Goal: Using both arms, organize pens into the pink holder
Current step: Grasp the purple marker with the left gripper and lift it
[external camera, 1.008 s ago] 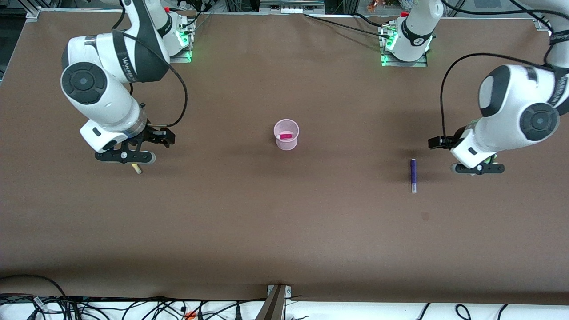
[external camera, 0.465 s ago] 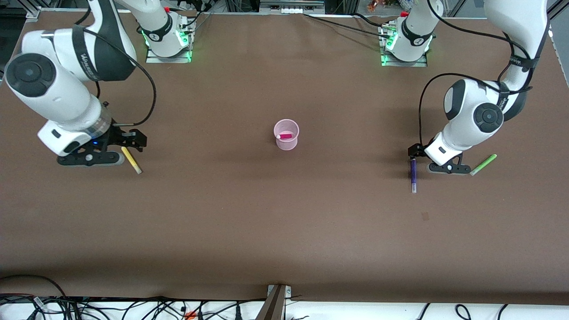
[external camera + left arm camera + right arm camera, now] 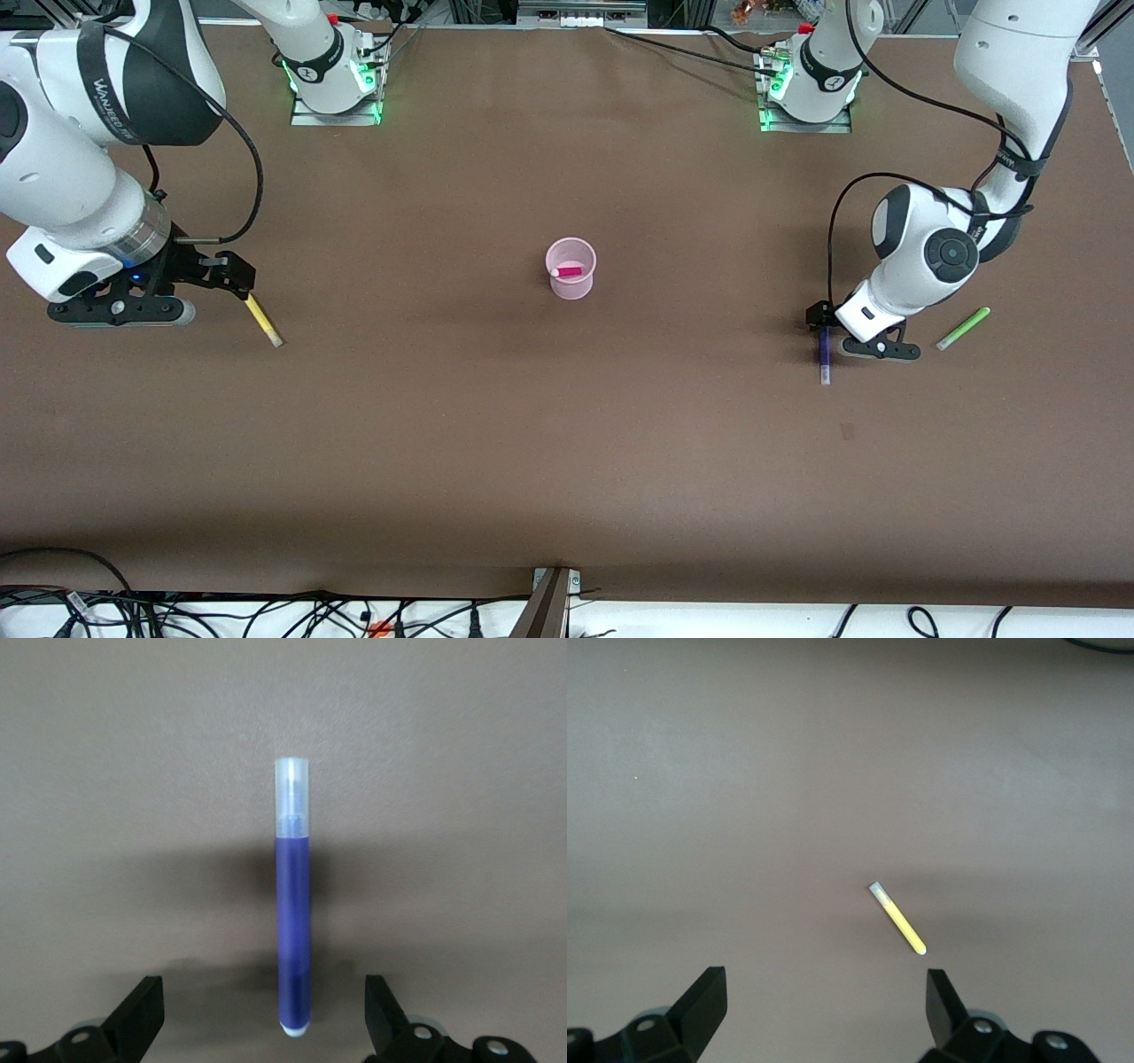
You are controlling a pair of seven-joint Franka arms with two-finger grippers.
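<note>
The pink holder (image 3: pixel 571 268) stands mid-table with the magenta pen (image 3: pixel 569 271) inside. The dark purple pen (image 3: pixel 824 354) lies toward the left arm's end. My left gripper (image 3: pixel 877 349) hangs open beside and just above it. In the left wrist view the purple pen (image 3: pixel 292 912) runs from between the open fingers of the left gripper (image 3: pixel 264 1020). The light green pen (image 3: pixel 963 328) lies beside that gripper. The yellow pen (image 3: pixel 263 320) lies toward the right arm's end. My right gripper (image 3: pixel 115 311) is open and empty, up beside it. The right wrist view shows the yellow pen (image 3: pixel 897 919) ahead of the gripper (image 3: pixel 824 1010).
The brown table (image 3: pixel 567 461) holds only the pens and holder. Both arm bases (image 3: pixel 802 89) stand along the edge farthest from the front camera. Cables (image 3: pixel 266 616) lie off the table's nearest edge.
My right gripper has swung off the yellow pen toward its end of the table. My left gripper has left the green pen, now uncovered, and come down by the purple pen.
</note>
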